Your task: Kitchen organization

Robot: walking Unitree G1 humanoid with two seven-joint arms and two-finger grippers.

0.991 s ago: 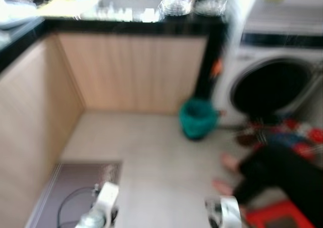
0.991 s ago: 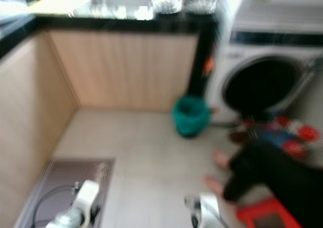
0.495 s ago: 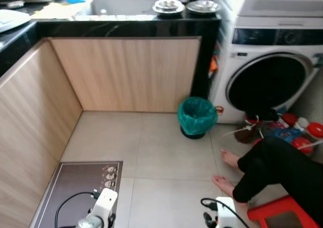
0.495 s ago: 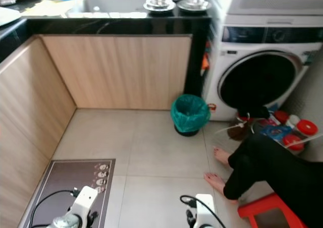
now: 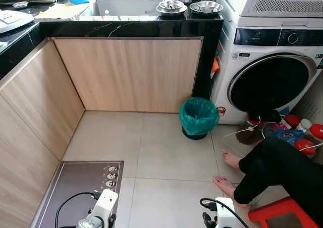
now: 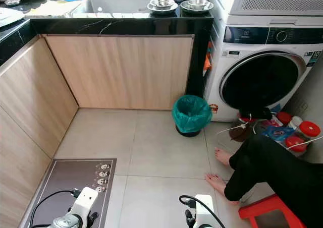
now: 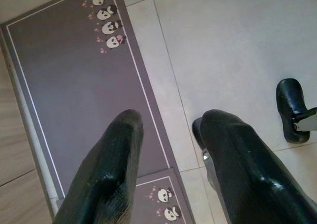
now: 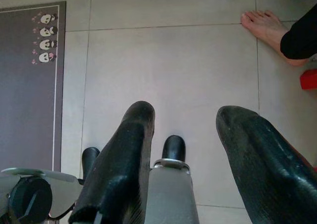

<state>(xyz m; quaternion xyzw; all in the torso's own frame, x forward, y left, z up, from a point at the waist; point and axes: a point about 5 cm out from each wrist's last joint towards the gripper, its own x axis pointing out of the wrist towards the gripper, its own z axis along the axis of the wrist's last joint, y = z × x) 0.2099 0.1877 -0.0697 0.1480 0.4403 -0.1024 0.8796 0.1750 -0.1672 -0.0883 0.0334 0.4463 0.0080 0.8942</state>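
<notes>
The view has steadied since earlier; left gripper (image 7: 171, 135) and right gripper (image 8: 185, 130) hang, fingers spread, empty.

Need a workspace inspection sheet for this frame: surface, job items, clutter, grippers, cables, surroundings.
Surface: pale tiled floor, with a grey mat printed with small panda faces at the robot's left.
Job's things: two steel bowls on the black countertop.
Clutter: green-lined waste bin; red-capped bottles by the white washing machine.
Grippers: left gripper open above the mat edge; right gripper open above bare tile.
Cables: black cable looping at the left arm.
Surroundings: seated person's bare feet; red stool.
</notes>
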